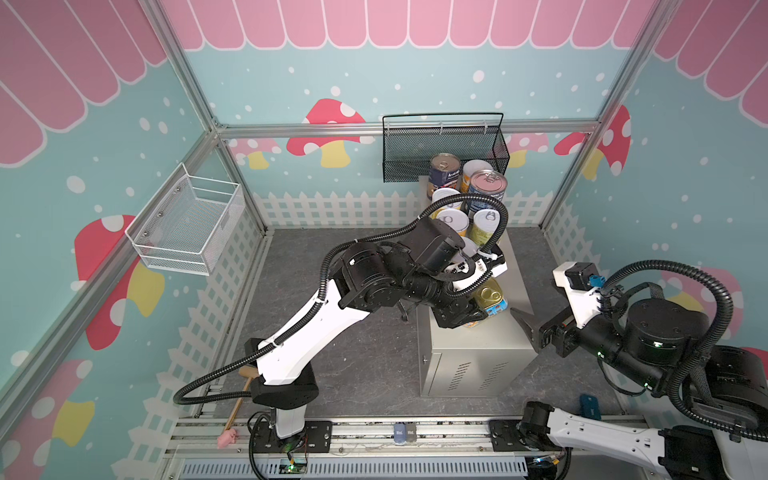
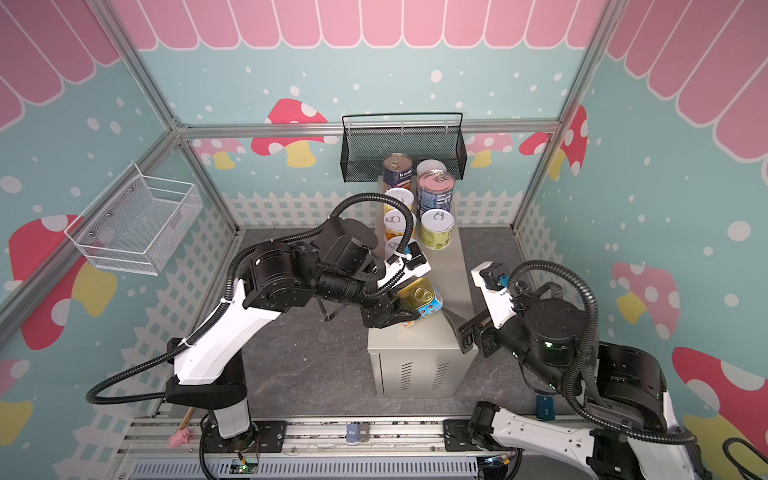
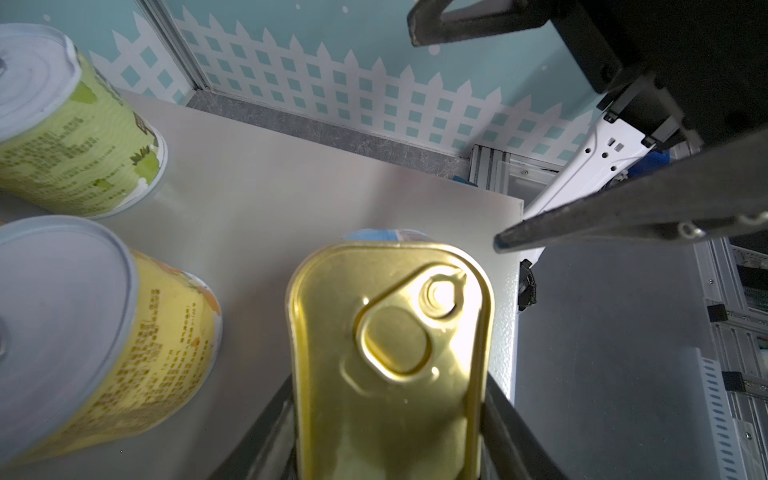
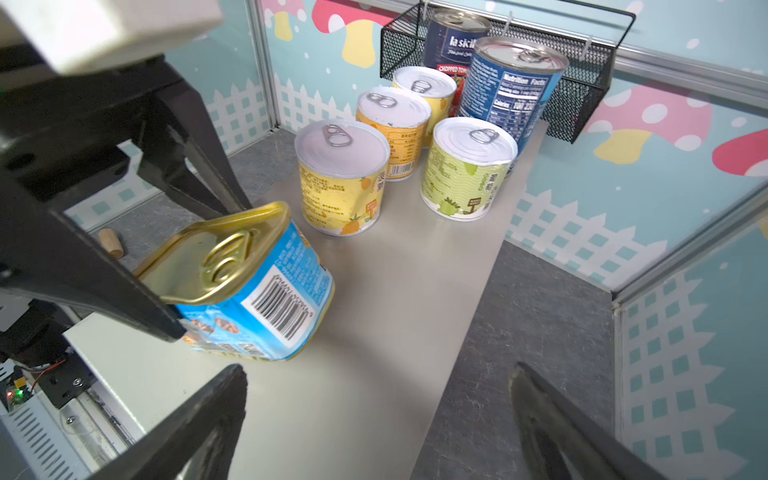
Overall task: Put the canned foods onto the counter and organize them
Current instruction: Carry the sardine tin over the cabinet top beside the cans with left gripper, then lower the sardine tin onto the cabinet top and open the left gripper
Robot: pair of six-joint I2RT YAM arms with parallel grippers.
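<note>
Cans crowd the far end of the long beige-grey metal cabinet counter [image 4: 415,291]: 2 tall dark-blue-labelled tins [image 4: 509,87] and 5 short white-lidded tins [image 4: 340,178], 4 yellow-labelled and 1 green-labelled. At its near end the left gripper [image 1: 476,320] clamps 1 flat rectangular gold tin [image 4: 216,253], tilted. The right gripper [image 4: 376,370] gapes empty beside that end.

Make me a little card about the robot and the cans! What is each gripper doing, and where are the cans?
left gripper: shut on the gold tin
gold tin: tilted, low over the near end of the counter; cannot tell if it touches
right gripper: open, empty, at the counter's right edge
round cans: standing upright at the counter's far end
left to do: set the gold tin down flat
</note>
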